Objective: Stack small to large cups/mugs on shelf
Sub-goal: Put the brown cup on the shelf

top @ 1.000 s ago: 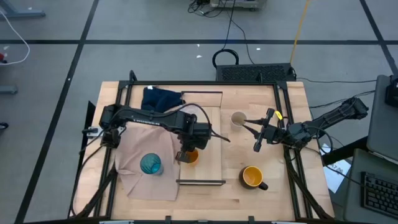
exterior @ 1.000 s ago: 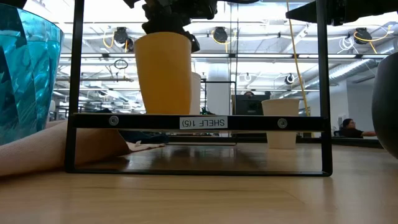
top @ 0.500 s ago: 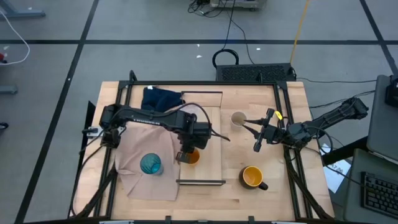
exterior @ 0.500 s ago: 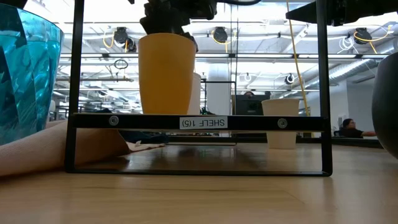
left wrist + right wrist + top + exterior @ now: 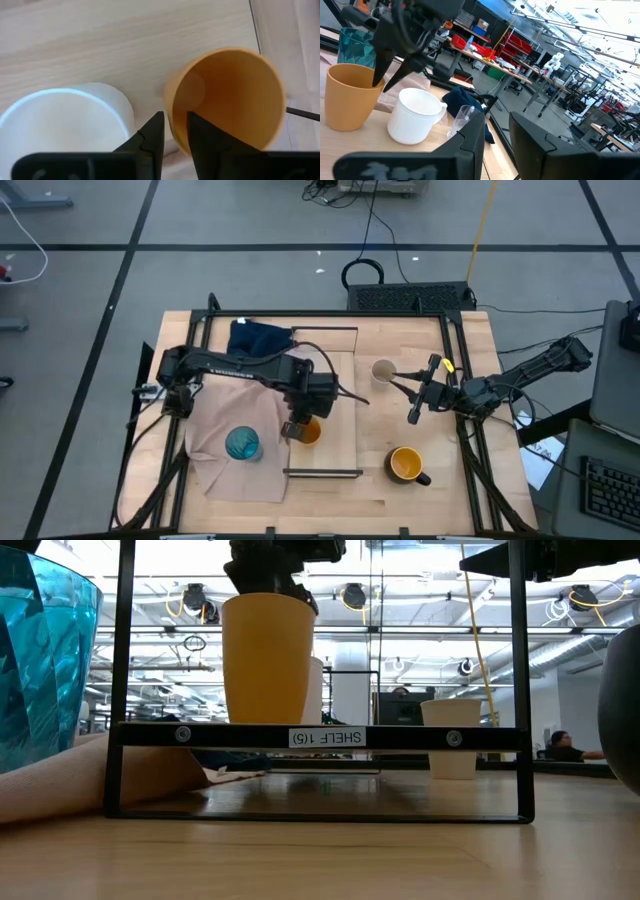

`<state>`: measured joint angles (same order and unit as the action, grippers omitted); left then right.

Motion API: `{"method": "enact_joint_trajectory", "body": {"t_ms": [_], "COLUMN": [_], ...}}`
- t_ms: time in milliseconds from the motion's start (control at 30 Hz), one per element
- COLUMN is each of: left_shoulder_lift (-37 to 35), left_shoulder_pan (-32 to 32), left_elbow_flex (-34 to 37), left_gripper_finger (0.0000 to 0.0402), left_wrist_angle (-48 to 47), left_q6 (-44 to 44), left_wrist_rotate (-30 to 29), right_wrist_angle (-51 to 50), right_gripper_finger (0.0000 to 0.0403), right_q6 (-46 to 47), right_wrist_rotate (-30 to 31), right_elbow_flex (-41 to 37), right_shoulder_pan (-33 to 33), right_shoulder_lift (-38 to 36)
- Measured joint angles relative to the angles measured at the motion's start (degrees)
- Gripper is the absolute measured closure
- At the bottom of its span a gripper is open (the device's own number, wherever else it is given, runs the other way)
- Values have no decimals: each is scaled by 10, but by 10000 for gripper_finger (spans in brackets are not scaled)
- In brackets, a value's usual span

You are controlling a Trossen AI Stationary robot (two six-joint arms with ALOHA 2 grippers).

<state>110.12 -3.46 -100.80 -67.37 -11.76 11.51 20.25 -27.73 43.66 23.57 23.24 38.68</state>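
Note:
The small orange cup stands upright on its base on the light-wood shelf, as the low view shows. My left gripper is above it, slightly open, with one finger inside the rim and one outside. The white mug stands on the shelf just beyond the cup. The clear glass stands farther back. The beige-grey cup, the dark-handled orange mug and the teal tumbler stand off the shelf. My right gripper waits near the beige-grey cup, slightly open and empty. My left gripper comes from above, pointing down, with its fingers on either side of the orange cup's rim on the side facing the white mug. A gap shows between the inner finger and the wall. I cannot tell whether the outer finger touches the cup.
A beige cloth lies left of the shelf under the tumbler. A dark blue cloth lies at the far left. The shelf's black end frame stands across the near side. Bare tabletop shows between the shelf and the right edge.
The small orange cup, tilted a second ago under my left gripper, has come upright on the shelf and has stayed still since. My left gripper has shifted a little above it.

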Motion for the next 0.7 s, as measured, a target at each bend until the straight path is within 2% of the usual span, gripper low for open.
{"method": "enact_joint_trajectory", "body": {"t_ms": [333,567,700], "left_shoulder_lift": [-77,-217,-314], "left_shoulder_pan": [7,7,-25], "left_elbow_flex": [0,0,0], "left_gripper_finger": [320,320,320], "left_wrist_angle": [-19,-29,-32], "left_q6": [2,41,61], "left_wrist_rotate": [-6,-101,-144], "right_wrist_angle": [2,16,18], "right_gripper_finger": [321,321,321], "right_q6": [0,-2,-1], "right_wrist_rotate": [0,0,0], "right_elbow_flex": [0,0,0], "right_shoulder_pan": [0,0,1], "right_shoulder_lift": [0,-1,-1]}}
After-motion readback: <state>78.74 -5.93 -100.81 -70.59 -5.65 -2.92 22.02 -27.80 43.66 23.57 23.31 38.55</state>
